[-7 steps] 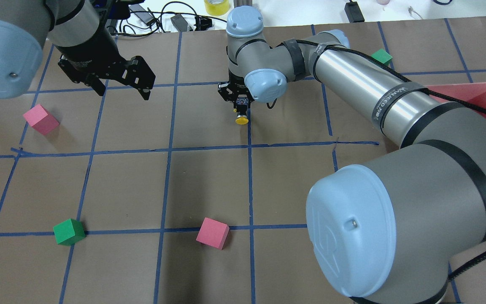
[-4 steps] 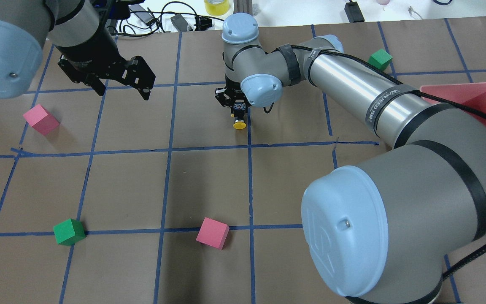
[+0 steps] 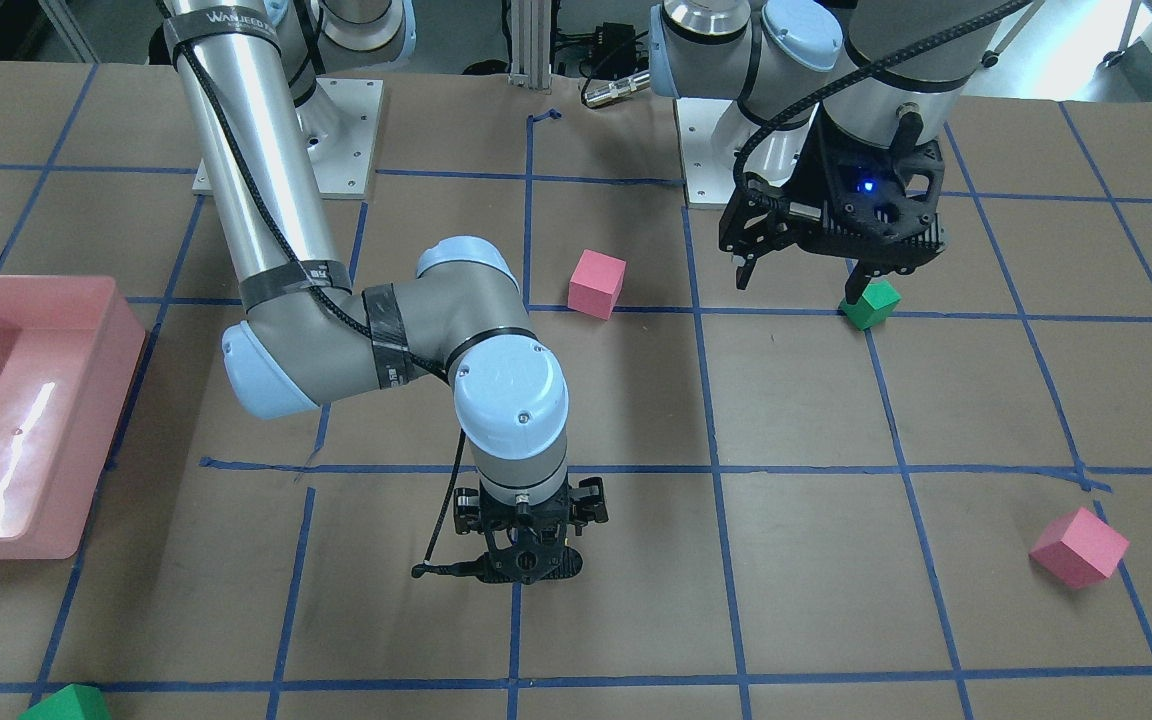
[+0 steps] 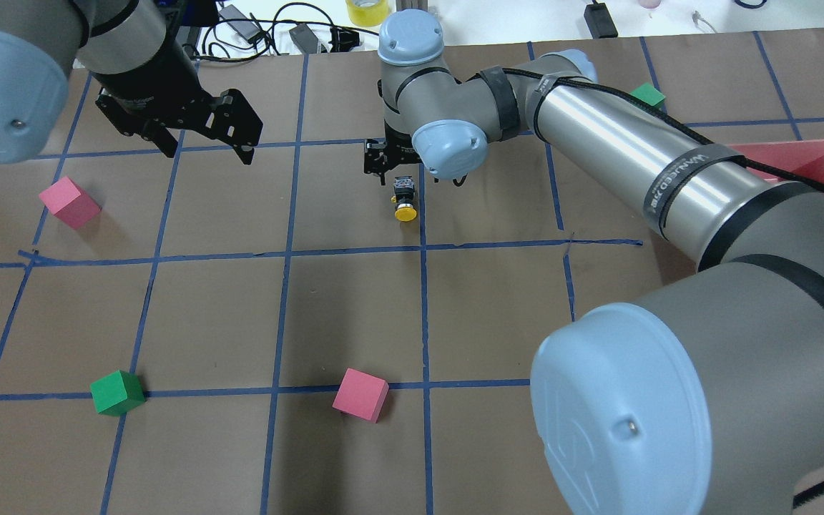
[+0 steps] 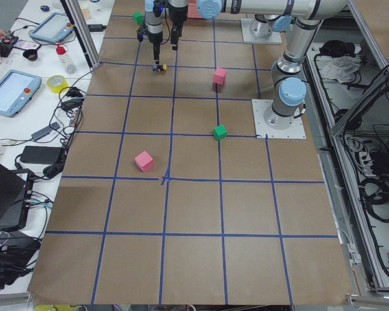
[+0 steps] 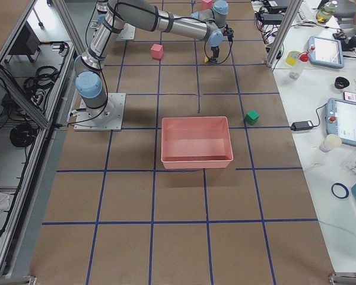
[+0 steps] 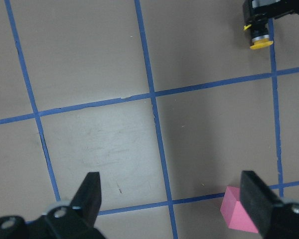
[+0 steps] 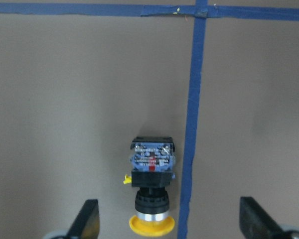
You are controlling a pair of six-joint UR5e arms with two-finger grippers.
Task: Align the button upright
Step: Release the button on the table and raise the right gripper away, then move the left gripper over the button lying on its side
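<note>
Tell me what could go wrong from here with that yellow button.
The button lies on its side, unheld, below the open right gripper. Its round cap may let it roll if one finger touches first. It sits slightly off-centre between the fingers, so closing could shove it sideways.

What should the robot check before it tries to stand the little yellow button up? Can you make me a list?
1. Is the button upright? Not ok: it lies on its side on the table.
2. Is the right gripper open and empty? Ok: its fingers are spread wide and hold nothing.
3. Is the button lined up between those fingers? Ok: it sits between them in the wrist view, a little off centre.
4. Is the space around the button free? Ok: only bare paper and blue tape lie beside it.
5. Is the left gripper out of the way? Ok: it is open and off to the side.
6. How high is the right gripper above the button? A few centimetres.
</note>
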